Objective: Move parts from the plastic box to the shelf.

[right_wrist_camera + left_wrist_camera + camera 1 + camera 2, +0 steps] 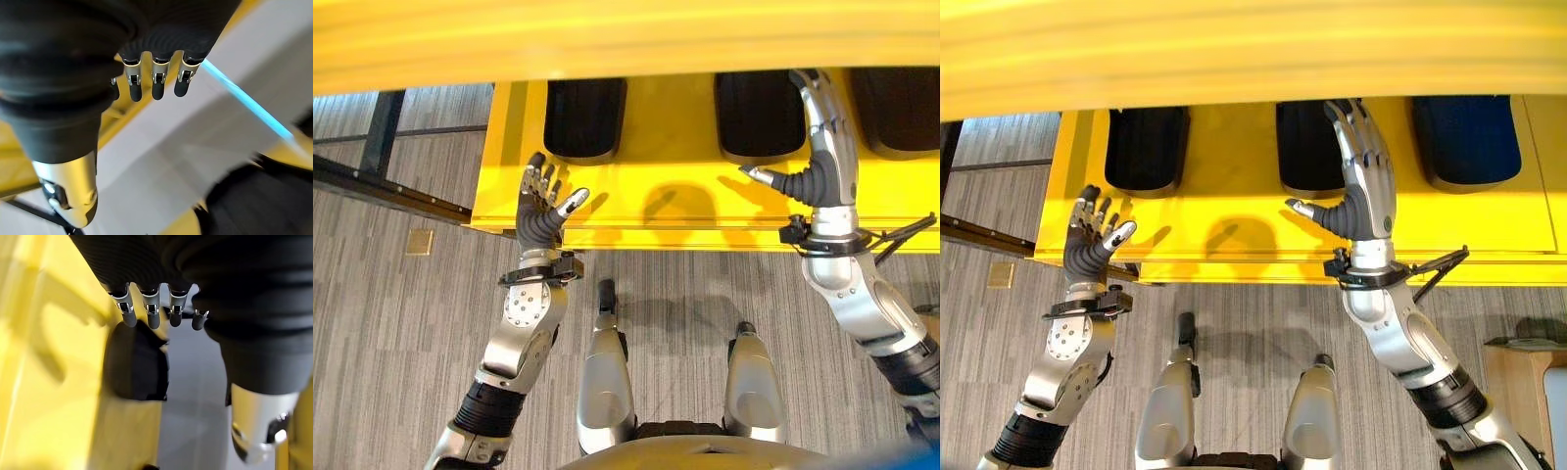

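Both hands empty — left hand [543, 206] at shelf [675, 211] edge (right hand [1361, 186] over it).

Left hand [540, 208] and right hand [1363, 186] raised, fingers spread.

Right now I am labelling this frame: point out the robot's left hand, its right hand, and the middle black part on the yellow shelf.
left hand [540, 211]: left eye view, on the palm.
right hand [1363, 186]: right eye view, on the hand's back.
middle black part [759, 122]: left eye view, on its top surface.
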{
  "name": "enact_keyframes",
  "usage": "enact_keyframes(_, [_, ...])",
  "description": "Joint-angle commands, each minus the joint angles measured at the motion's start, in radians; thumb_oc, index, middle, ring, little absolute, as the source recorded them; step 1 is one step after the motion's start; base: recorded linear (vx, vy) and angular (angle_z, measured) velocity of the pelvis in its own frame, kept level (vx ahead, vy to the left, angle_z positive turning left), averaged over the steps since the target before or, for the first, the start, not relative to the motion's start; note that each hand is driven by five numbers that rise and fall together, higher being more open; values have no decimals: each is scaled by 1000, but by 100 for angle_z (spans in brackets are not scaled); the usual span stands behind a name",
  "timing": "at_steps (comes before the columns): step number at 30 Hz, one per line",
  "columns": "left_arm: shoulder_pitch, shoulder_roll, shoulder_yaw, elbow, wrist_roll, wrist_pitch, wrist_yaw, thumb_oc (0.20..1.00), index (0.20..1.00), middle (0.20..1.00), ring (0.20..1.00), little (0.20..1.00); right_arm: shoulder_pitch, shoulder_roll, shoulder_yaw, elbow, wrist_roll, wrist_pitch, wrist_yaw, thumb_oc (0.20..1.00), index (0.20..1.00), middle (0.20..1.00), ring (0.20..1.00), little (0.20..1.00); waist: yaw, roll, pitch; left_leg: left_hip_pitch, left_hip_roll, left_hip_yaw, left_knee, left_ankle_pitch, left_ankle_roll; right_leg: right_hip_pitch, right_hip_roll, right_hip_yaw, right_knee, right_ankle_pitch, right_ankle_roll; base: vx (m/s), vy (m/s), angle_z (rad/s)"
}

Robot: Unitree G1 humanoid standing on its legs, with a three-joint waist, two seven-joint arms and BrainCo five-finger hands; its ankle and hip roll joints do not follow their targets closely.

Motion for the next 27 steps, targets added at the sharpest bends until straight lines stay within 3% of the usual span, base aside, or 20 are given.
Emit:
enact_keyframes(1, [57,20,49,-61,-80,-160,-113,1000,1000,1000,1000,1000,90,48,-107,-24,113,-191,-40,1000,1000,1000,1000,1000,-36,-53,-113,164,88,80,-24,-123,-79,21,29,-26,-108,100,-69,32,48,-18])
enact_keyframes(5, [114,24,79,-44,-65,-201,-79,1000,1000,1000,1000,1000,221,63,-183,-34,255,-241,-6,1000,1000,1000,1000,1000,-62,-61,-147,191,108,112,-50,-114,-85,44,18,-27,-149,121,-58,36,22,-16])
enact_keyframes(8, [170,18,124,-7,-112,-231,-139,1000,1000,1000,1000,1000,335,85,-253,-1,369,-248,32,1000,1000,1000,1000,1000,-79,-66,-185,217,123,141,-76,-106,-90,73,8,-33,-192,139,-47,39,-5,-18])
enact_keyframes(10, [194,19,144,-5,-72,-244,-131,1000,1000,1000,1000,1000,376,99,-280,12,407,-248,47,1000,1000,1000,1000,1000,-83,-67,-199,228,129,150,-86,-102,-94,87,6,-34,-214,150,-43,44,-22,-12])
enact_keyframes(14, [236,19,188,8,-118,-241,-143,1000,1000,1000,1000,1000,429,132,-330,43,481,-219,71,1000,1000,1000,1000,1000,-85,-66,-227,258,131,169,-120,-92,-100,123,-11,-50,-275,182,-27,35,-9,-9])
enact_keyframes(27, [261,5,215,-3,-101,-217,-162,1000,1000,1000,1000,1000,381,165,-314,109,492,-165,88,1000,1000,1000,1000,1000,-42,-72,-262,270,152,165,-133,-79,-119,172,-17,-105,-363,225,-22,14,-16,-1])
